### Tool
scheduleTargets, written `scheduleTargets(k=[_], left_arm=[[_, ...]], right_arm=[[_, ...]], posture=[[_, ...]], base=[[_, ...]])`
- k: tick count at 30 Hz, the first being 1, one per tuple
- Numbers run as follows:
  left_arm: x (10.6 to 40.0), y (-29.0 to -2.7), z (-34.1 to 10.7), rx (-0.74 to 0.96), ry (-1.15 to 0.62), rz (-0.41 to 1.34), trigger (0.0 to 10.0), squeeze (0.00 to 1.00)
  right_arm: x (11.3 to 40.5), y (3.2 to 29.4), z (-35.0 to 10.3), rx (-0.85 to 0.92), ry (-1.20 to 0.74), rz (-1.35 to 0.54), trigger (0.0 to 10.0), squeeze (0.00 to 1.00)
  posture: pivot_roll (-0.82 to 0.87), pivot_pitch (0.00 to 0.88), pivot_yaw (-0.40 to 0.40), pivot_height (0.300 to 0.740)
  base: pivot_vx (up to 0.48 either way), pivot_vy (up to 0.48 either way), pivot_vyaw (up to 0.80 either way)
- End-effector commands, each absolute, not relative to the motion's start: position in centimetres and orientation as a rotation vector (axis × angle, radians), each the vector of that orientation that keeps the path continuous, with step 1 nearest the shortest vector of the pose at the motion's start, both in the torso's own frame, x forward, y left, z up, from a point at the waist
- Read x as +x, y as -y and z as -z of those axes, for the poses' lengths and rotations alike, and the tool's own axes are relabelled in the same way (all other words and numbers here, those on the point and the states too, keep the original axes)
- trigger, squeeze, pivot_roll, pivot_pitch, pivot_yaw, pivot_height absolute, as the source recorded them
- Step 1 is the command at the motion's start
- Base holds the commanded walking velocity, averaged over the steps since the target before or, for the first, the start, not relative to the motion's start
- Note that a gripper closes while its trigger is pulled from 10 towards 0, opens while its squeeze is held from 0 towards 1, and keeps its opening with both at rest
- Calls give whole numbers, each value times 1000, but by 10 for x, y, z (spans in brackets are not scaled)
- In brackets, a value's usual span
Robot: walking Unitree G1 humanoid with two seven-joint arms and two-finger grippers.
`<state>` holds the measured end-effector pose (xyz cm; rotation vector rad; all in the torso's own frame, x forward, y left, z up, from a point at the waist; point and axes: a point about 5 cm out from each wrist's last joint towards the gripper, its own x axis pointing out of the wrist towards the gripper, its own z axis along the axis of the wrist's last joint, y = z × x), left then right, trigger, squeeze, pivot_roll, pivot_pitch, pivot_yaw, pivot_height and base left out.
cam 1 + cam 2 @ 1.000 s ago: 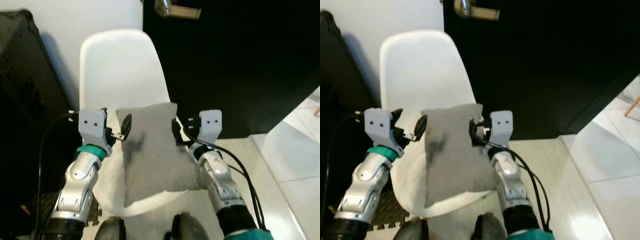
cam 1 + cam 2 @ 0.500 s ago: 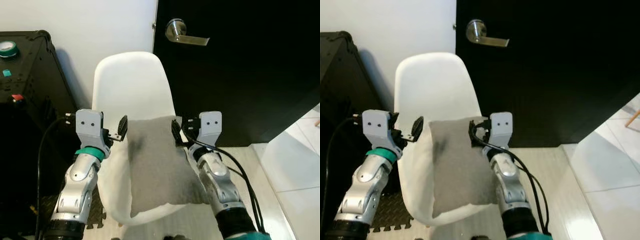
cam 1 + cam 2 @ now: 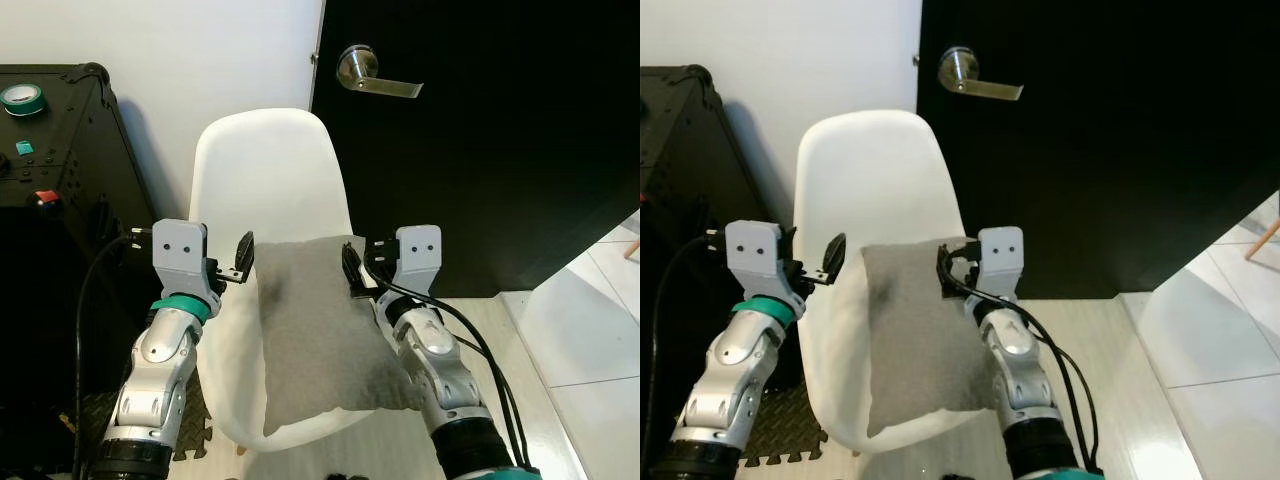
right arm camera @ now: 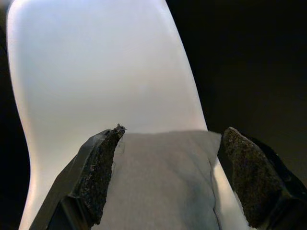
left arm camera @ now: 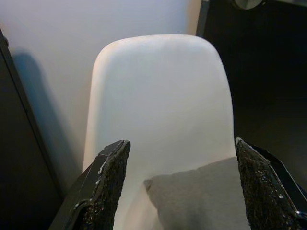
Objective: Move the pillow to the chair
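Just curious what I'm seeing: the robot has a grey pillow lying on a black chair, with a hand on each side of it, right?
Not quite: the chair is white, not black, as the left eye view shows. The grey pillow does lie on it, with the left hand and right hand on either side.

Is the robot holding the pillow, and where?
No. The pillow lies on the chair; left gripper and right gripper stand open beside its top corners.

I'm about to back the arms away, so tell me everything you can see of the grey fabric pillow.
The grey fabric pillow is rectangular, soft-looking and of coarse weave, with a darker patch near its upper left. It lies on the seat of the white plastic shell chair, its far edge by the backrest and its near corners reaching the seat's front edge. The left gripper and right gripper flank its far corners, both open.
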<state>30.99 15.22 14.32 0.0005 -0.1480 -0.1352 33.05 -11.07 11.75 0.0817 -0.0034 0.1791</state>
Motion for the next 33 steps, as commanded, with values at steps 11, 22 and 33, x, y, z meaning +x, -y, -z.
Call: scheduleTargets(k=[11, 22, 33], left_arm=[[311, -147, -138, -12, 127, 138, 10000, 0], [309, -148, -137, -4, 123, 138, 10000, 0], [310, -147, -139, -7, 126, 144, 10000, 0]], right_arm=[[330, 114, -108, -15, -34, -162, 10000, 0], [330, 115, -108, -5, -29, -142, 10000, 0], [330, 114, -109, 11, -28, -143, 10000, 0]], posture=[[64, 34, -34, 740], [67, 38, -29, 740], [68, 37, -28, 740]], base=[[0, 0, 98], [0, 0, 776], [0, 0, 800]])
